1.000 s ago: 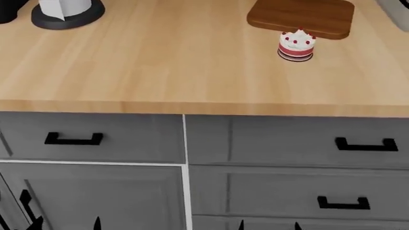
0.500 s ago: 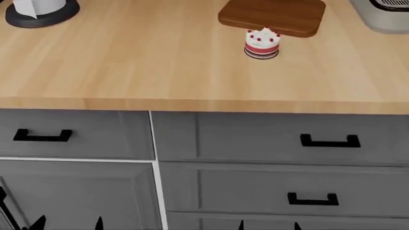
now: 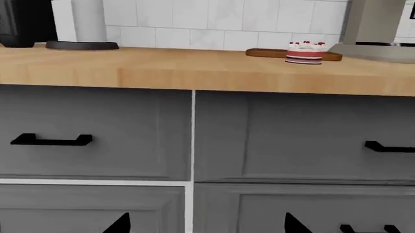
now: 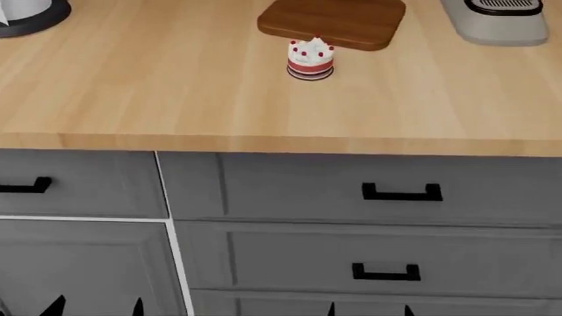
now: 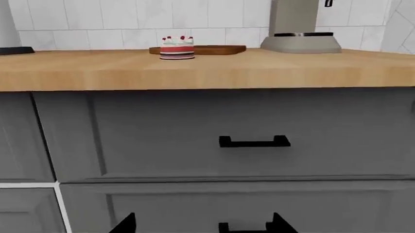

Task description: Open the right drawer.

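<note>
Facing shut right drawer (image 3: pixel 304 138) under tabletop (image 3: pixel 207 73) front edge, left hand (image 3: pixel 204 224) shows spread fingertips. Head view: right drawer (image 4: pixel 369 191) shut, handle (image 4: pixel 401 193) untouched; cake (image 4: pixel 310 59) beside cutting board (image 4: pixel 333 23) near far edge. Right wrist view: right hand (image 5: pixel 202 224) spread, below handle.

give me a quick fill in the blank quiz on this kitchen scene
1. The right drawer is fully ____.
2. Its handle is coloured ____.
3. The small cake stands on the ____, just in front of the wooden board.
4. Neither gripper touches the handle; the right gripper faces the ____ fronts.

Missing words: shut; black; counter; drawer
</note>
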Controlling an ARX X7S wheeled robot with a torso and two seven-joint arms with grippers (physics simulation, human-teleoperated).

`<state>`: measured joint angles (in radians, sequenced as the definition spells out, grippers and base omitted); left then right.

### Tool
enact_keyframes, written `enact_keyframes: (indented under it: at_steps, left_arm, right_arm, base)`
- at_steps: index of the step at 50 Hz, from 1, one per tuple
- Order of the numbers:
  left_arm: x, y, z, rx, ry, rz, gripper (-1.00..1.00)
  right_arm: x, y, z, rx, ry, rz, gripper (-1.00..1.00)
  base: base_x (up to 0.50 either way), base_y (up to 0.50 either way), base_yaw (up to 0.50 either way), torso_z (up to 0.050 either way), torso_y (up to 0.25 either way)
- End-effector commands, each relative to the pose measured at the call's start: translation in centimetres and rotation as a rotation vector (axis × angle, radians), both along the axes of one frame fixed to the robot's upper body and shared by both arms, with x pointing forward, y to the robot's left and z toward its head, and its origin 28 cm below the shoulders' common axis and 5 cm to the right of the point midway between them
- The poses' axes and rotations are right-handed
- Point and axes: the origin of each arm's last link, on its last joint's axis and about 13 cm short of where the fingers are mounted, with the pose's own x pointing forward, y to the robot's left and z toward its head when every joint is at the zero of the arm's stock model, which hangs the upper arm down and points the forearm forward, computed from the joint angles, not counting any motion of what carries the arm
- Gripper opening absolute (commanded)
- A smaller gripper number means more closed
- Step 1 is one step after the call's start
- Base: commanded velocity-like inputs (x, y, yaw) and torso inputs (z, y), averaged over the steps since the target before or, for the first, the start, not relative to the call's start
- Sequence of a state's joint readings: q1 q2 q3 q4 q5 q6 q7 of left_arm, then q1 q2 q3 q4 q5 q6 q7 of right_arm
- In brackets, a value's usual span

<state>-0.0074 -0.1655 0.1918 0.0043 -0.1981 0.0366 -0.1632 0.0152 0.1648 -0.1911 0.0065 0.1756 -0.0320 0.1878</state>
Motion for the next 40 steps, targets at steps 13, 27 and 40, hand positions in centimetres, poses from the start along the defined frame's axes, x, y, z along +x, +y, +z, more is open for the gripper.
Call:
enact_keyframes:
  at_steps: [13,27,40]
  left_arm:
    - [0.0,0.0,0.0,-0.002,0.000,-0.003,1.00]
    - [-0.1,-0.1,0.1,-0.011,-0.012,-0.019,1.00]
    - [-0.1,-0.1,0.0,0.009,-0.014,-0.040,1.00]
  right_arm:
    - [-0.1,0.0,-0.8,-0.002,0.000,0.003,1.00]
    - [0.0,0.0,-0.1,-0.008,-0.001,-0.002,1.00]
    - [0.0,0.0,-0.1,-0.010,-0.002,-0.001,1.00]
  base:
    - [0.00,-0.26,0.00,0.000,0.000]
    - [0.00,-0.09,0.00,0.000,0.000]
    - [0.00,0.00,0.00,0.000,0.000]
